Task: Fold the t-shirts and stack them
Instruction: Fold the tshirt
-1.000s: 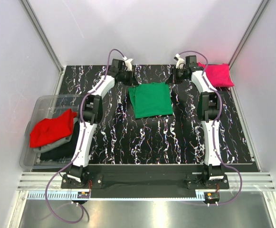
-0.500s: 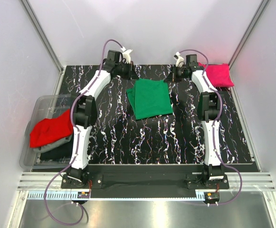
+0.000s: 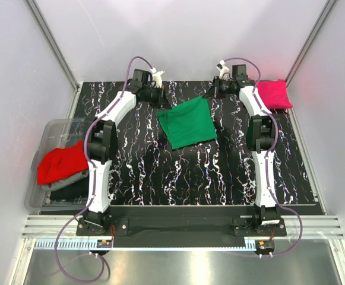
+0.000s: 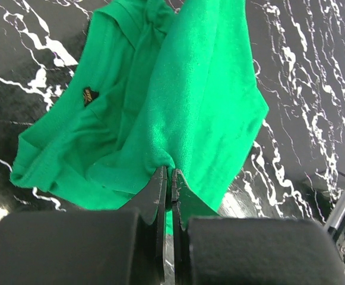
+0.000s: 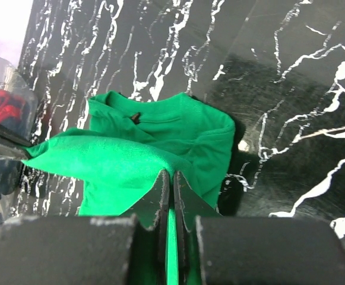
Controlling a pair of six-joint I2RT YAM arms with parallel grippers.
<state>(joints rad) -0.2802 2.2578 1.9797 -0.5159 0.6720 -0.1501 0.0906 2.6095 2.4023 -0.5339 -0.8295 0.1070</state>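
Observation:
The bright green t-shirt [image 3: 187, 123] lies folded on the black marbled table [image 3: 208, 172] at back centre, its far edge lifted. My left gripper [image 3: 165, 101] is shut on its far left corner; the left wrist view shows green cloth [image 4: 178, 95] pinched between the jaws [image 4: 170, 172]. My right gripper [image 3: 210, 95] is shut on the far right corner, with cloth [image 5: 130, 160] between its jaws [image 5: 171, 173]. The magenta-pink t-shirt [image 3: 273, 94] lies folded at the back right. The red t-shirt [image 3: 59, 161] lies on grey and black ones [image 3: 71, 185] in the bin.
A clear plastic bin [image 3: 48, 135] stands at the table's left edge. White walls close the back and sides. A metal rail [image 3: 178, 227] runs along the near edge by the arm bases.
Both grippers have lifted the green shirt's far edge, and the right one has drawn it back and up; the shirt's far part now rises off the table and the cloth has skewed.

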